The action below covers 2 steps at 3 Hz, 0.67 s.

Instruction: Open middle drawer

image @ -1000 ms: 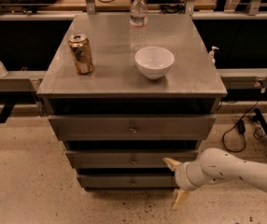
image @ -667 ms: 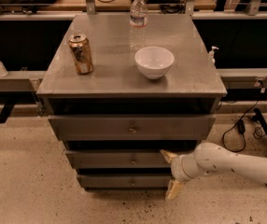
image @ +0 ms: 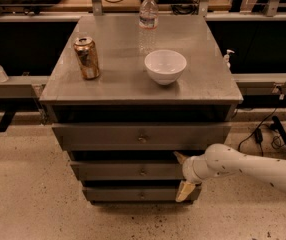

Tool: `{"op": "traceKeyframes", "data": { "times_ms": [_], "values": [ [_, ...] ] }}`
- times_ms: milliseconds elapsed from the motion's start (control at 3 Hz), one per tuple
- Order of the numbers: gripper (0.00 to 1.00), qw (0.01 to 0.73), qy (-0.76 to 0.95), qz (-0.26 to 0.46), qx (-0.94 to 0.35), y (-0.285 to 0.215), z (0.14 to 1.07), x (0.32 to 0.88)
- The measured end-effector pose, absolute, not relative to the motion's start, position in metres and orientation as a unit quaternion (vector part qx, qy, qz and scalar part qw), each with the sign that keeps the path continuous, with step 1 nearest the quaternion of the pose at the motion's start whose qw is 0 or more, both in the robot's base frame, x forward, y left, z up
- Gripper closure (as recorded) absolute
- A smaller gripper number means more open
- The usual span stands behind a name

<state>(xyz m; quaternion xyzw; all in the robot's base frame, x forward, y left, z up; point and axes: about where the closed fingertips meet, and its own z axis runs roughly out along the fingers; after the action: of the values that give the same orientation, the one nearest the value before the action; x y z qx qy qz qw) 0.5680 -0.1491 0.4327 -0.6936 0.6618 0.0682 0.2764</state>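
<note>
Here we are at the grey metal bench (image: 218, 91), centre of the frame, three drawers stacked under its top. The middle drawer (image: 128, 170) sits second in the stack, low in the middle of the picture, with its small round knob (image: 143, 172) dead centre on the flat front.

The gripper (image: 183, 174) is in at the right end of that front, reaching from the lower right on the white arm (image: 253, 166). The fingers are spread wide. The upper one (image: 180, 157) pokes into the dark gap just above the middle drawer's top edge, and the lower one (image: 185, 190) hangs down over the lowest drawer (image: 133, 193). So the right end of the middle drawer's front lies between the two tips, with the knob well to their left. I cannot tell whether either tip actually touches metal.

Above, the top drawer (image: 108, 136) carries the same kind of knob.

On the bench top, a white bowl (image: 165, 65) stands right of centre, its inside showing plain white. A clear water bottle (image: 148, 21) stands upright just behind it, contents hard to judge. A dented drink can (image: 86, 57) stands upright at the left, well apart from the bowl.
</note>
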Motion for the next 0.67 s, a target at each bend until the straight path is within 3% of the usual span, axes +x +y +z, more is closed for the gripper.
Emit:
{"op": "traceKeyframes", "data": {
  "times_ms": [333,667],
  "values": [
    [0.15,0.264,0.674,0.066,-0.687,-0.1555,0.4201,0.573],
    [0.38,0.252,0.68,0.06,-0.686,-0.1535,0.419,0.5673]
  ]
}}
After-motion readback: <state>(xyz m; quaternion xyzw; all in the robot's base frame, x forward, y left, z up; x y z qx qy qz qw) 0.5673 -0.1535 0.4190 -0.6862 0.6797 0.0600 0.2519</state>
